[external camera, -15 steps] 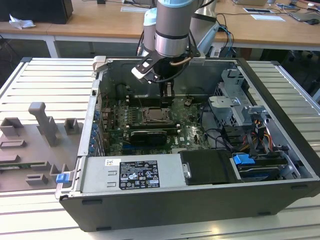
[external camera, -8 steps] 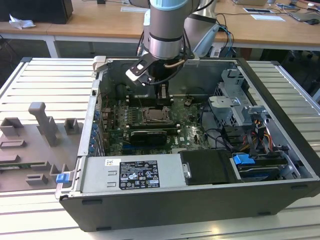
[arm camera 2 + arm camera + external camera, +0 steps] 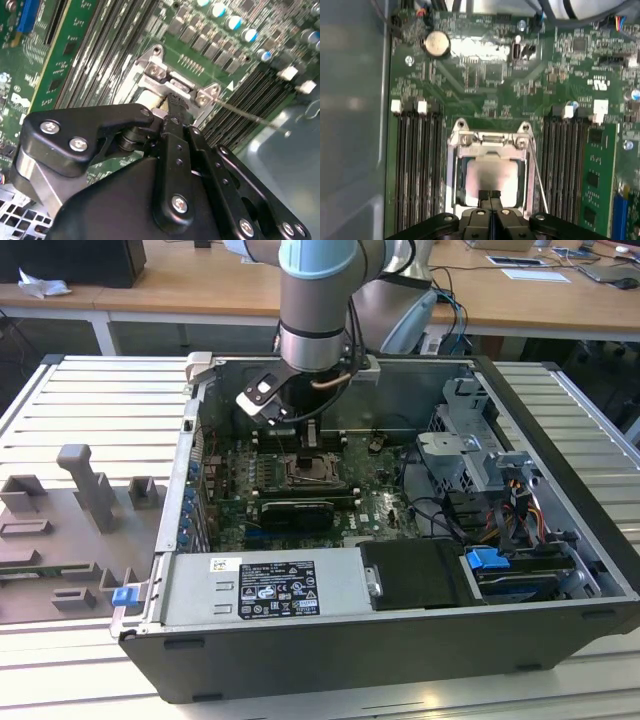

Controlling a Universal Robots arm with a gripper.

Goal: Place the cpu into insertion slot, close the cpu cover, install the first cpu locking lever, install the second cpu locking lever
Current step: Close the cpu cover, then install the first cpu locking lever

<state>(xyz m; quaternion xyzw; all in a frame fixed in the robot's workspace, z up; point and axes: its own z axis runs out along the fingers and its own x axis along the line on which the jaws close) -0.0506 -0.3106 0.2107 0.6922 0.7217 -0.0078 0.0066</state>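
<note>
The cpu (image 3: 492, 175), a pale silvery square, lies in the insertion slot (image 3: 456, 200) on the green board. The cpu cover (image 3: 490, 142), a silvery frame, lies flat around it, and the chip shows through its window. A thin wire locking lever (image 3: 538, 172) slants up beside the socket and also shows in the second wrist view (image 3: 250, 116). My gripper (image 3: 490, 194) is shut with nothing between its fingers, its tips over one edge of the cpu. In the second wrist view the gripper (image 3: 172, 100) sits close to the cover's hinge end (image 3: 165, 75). The exterior view has the gripper (image 3: 308, 445) just above the socket (image 3: 312, 472).
Memory slots (image 3: 417, 165) flank the socket on both sides. A long black card (image 3: 295, 510) lies in front of the socket. The open computer case (image 3: 330, 660) walls in the board, with a drive cage and cables (image 3: 480, 480) on the exterior view's right. A grey fixture plate (image 3: 70, 530) lies outside on the exterior view's left.
</note>
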